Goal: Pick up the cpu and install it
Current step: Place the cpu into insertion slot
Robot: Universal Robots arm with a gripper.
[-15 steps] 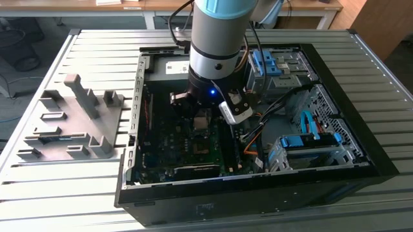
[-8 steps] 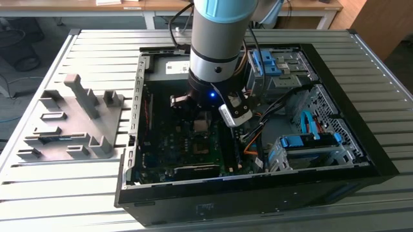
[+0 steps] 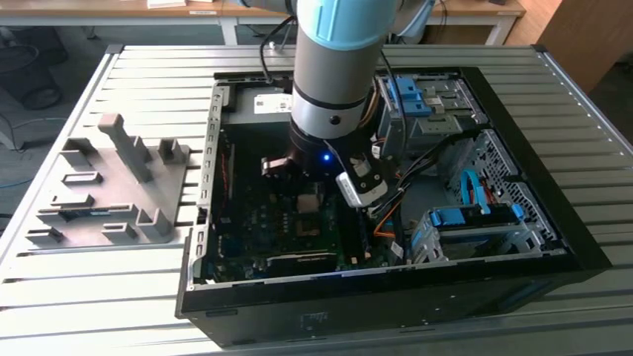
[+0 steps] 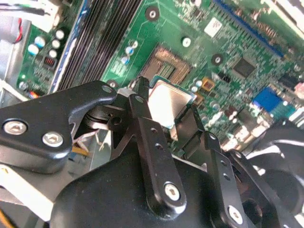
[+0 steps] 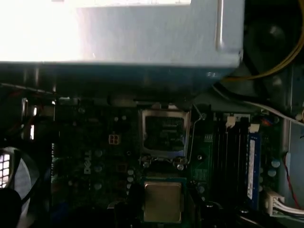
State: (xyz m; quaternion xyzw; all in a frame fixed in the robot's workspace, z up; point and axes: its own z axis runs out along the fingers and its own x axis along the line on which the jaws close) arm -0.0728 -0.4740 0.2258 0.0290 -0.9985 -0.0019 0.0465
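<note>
Dull silver-grey metal with a tan tinge, the cpu (image 4: 168, 102) sits clamped between the two black fingers (image 4: 142, 123) of the gripper (image 4: 166, 102), one finger against each of two opposite edges, its flat face turned up toward the camera. In the first wrist view the cpu (image 5: 163, 202) hangs level, with a dark finger on either side of it. It is above the socket (image 5: 164, 133), not yet in it. The socket's metal frame stands out from the board and its dark bed is uncovered. In the second wrist view the socket (image 4: 167, 64) shows a coppery sheen right next to the chip. The cpu does not touch the green motherboard (image 4: 228, 42) under it.

The black memory slots (image 4: 102, 38) run alongside the socket, close to it. A big grey metal box (image 5: 142, 38) stands beyond the socket, at the far end of the computer case (image 3: 396, 297).

In the exterior view the arm (image 3: 336, 67) reaches straight down into the open case, over the middle of the motherboard (image 3: 267, 222). Drive bays with blue parts (image 3: 475, 219) fill the case on the exterior view's right. On the exterior view's left, outside the case, a grey fixture (image 3: 109, 185) lies on the slatted metal table (image 3: 158, 74).
</note>
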